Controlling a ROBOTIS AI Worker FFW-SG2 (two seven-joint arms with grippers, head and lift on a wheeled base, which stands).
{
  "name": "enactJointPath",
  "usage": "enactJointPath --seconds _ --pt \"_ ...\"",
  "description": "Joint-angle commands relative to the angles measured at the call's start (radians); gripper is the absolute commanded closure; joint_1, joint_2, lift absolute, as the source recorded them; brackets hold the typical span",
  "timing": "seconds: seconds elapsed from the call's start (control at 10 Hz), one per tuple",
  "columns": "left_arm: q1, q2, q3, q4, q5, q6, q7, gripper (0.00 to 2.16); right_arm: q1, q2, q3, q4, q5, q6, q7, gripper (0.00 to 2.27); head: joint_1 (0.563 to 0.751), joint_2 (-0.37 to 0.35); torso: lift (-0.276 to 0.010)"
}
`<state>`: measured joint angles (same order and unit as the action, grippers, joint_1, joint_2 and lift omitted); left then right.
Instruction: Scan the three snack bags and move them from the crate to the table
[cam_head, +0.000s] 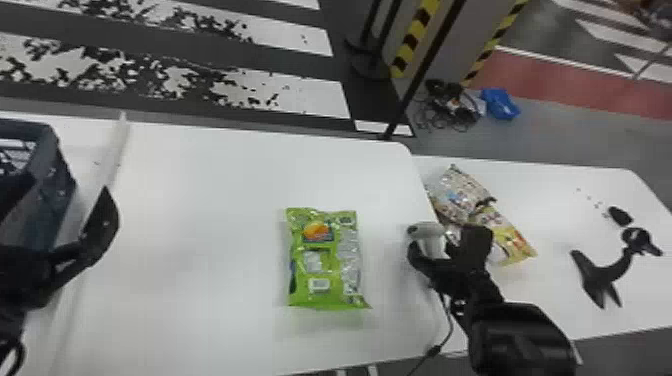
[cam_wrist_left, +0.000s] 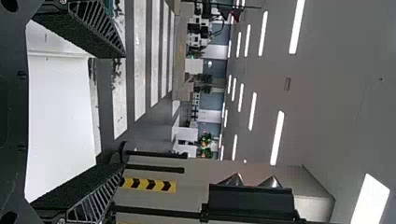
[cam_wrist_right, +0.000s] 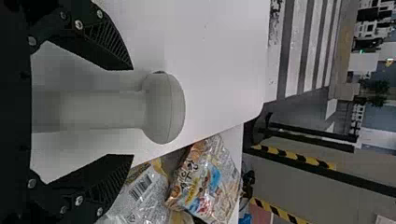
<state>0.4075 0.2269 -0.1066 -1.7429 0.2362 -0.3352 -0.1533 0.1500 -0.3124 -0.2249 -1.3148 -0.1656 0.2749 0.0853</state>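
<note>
A green snack bag lies flat mid-table. My right gripper is at the table's right edge around the upright white scanner. The right wrist view has the scanner's handle between the open fingers of my right gripper, with gaps on both sides. Two other bags, one silvery brown and one yellow, overlap on the side table. Beside the crate, my left gripper is open at the far left; in the left wrist view my left gripper holds nothing.
The side table adjoins on the right and bears a black stand-like object. A cable hangs down below my right gripper. A raised white strip runs along the table near the crate. A post stands behind the table.
</note>
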Motion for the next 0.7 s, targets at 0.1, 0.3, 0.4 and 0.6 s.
enactJointPath --seconds 0.1,0.3,0.4,0.6 --pt "-0.006 -0.001 -0.007 -0.003 -0.005 0.009 0.000 0.03 -0.001 -0.005 -0.016 -0.003 0.005 0.025 0.067 2.24 0.695 -0.349 -0.062" --pt "-0.019 -0.004 -0.021 0.014 -0.008 0.009 0.000 0.03 0.048 0.013 -0.019 -0.095 0.006 0.025 0.054 2.24 0.695 -0.346 -0.062" --pt "-0.023 -0.004 -0.025 0.014 -0.009 0.009 0.000 0.03 0.079 0.026 -0.024 -0.141 0.001 0.019 0.031 2.24 0.695 -0.344 -0.062" --pt "-0.024 -0.003 -0.028 0.011 -0.008 0.009 0.000 0.03 0.175 0.045 -0.048 -0.290 -0.061 -0.006 0.005 2.24 0.695 -0.341 -0.062"
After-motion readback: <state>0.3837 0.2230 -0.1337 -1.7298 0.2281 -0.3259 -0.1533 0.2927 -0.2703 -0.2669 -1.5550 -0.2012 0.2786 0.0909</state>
